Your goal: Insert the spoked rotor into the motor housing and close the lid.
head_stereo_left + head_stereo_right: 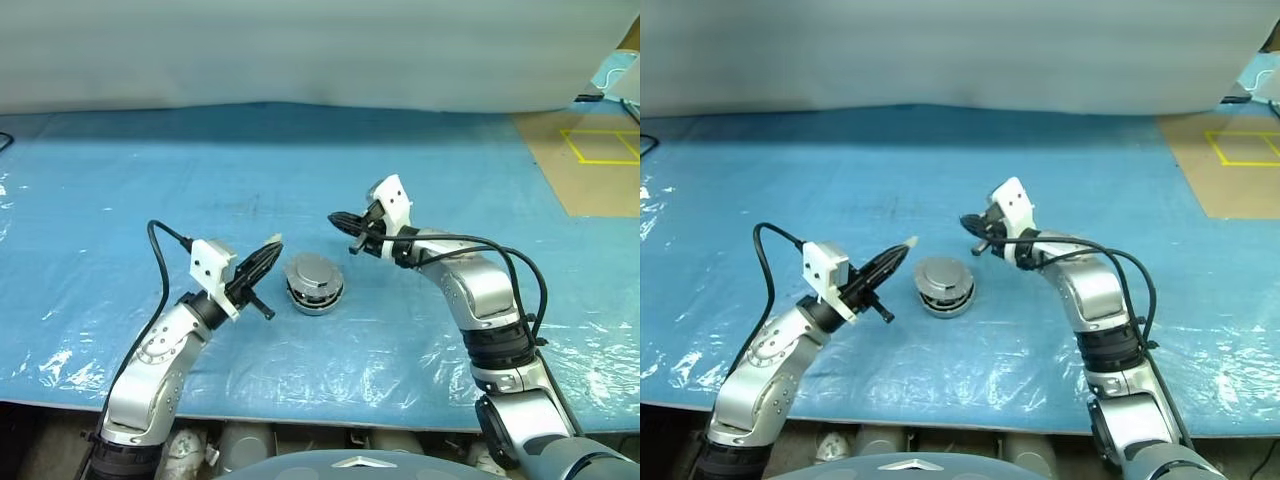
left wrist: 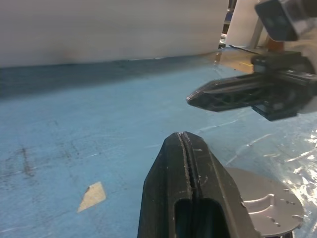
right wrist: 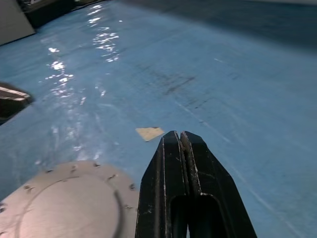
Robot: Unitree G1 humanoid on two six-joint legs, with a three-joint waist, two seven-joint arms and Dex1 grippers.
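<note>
The left end effector (image 1: 268, 247) hangs just to nine o'clock of the motor housing (image 1: 314, 284), its black fingers pressed together on nothing. The housing sits mid-surface on the blue plastic sheet (image 1: 120, 200) with the lid (image 1: 314, 271) resting tilted on top. It looks like machined metal: plain grey, smooth, round and stiff, and I'd judge it dense for its bulk and slick under hard fingertips. The sheet is glossy and wrinkled, so the piece may skate if nudged. The low rim, pinched across its width, seems the safest hold. At about one o'clock, the right end effector (image 1: 335, 218) hovers apart, likewise closed and empty. A small tan scrap (image 3: 150, 133) lies nearby.
</note>
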